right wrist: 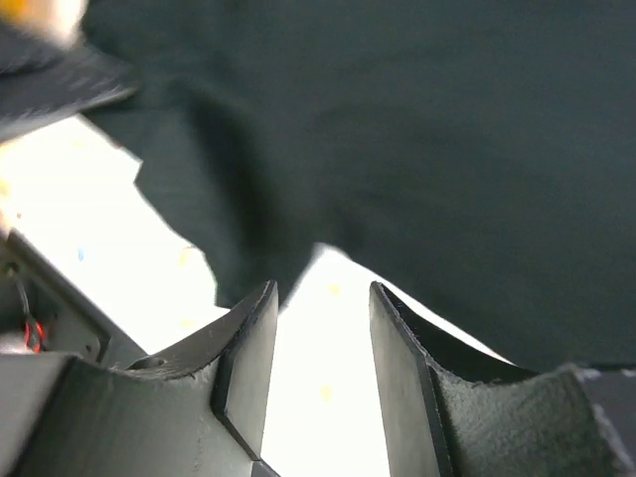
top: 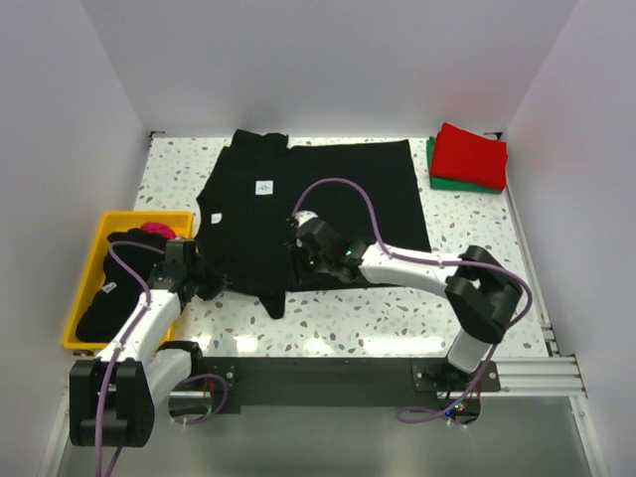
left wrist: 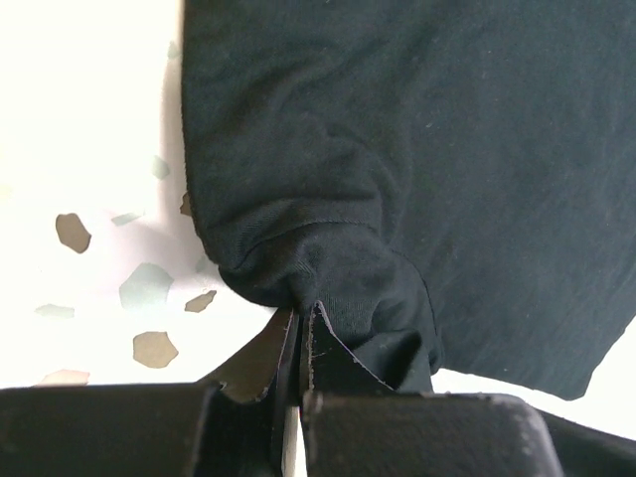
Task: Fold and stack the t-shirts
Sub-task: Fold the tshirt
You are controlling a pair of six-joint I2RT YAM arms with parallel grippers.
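Note:
A black t-shirt [top: 328,204] with a small white neck label [top: 263,186] lies spread on the speckled table [top: 397,318]. My left gripper [top: 206,274] is at its near left corner, shut on a bunched fold of the black cloth [left wrist: 328,263]; in the left wrist view the left gripper [left wrist: 303,310] has its jaws pressed together. My right gripper [top: 296,256] is over the shirt's near hem. In the right wrist view the right gripper [right wrist: 323,288] stands open, with only bright table between the fingers and the black shirt [right wrist: 447,149] just beyond.
A folded red shirt [top: 473,154] rests on a green one [top: 438,167] at the back right corner. A yellow bin [top: 87,303] at the left holds dark cloth [top: 109,288] and a magenta piece [top: 157,230]. White walls close in the table.

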